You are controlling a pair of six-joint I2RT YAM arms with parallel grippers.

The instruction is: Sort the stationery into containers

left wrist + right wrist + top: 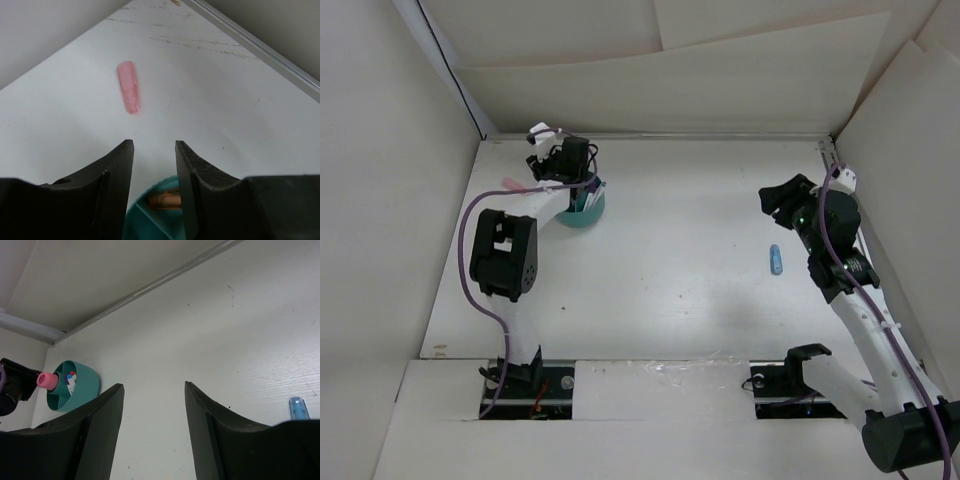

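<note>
While the left hand (154,144) hangs above the teal cup (582,220) at the far left of the desk (670,230), its two dark fingers stand apart with nothing between them. The gap shows bare white desk and, lower down, the cup's rim and part of what lies inside it. An orange piece (164,201) lies inside the cup, on its side in one of the compartments, partly hidden behind one finger; which compartment it is cannot be told.

A pink piece (128,87) lies flat on the desk beyond the cup, towards the left wall. It is clear of the left hand and, in the top view, separated from the cup by the left arm's wrist.

In the right wrist view the cup appears small and far off. White pens (71,380) stand in it, with red and blue ends just visible. A pink shape sits against the cup's rim line there, and from that angle it is unclear whether the two touch.

The right hand (153,386) is over the right side of the desk, well apart from the cup. Its fingers are spread wide and hold nothing. A blue piece (776,260) lies on the desk near this hand, on the side towards the arm bases, and neither finger touches it.
</note>
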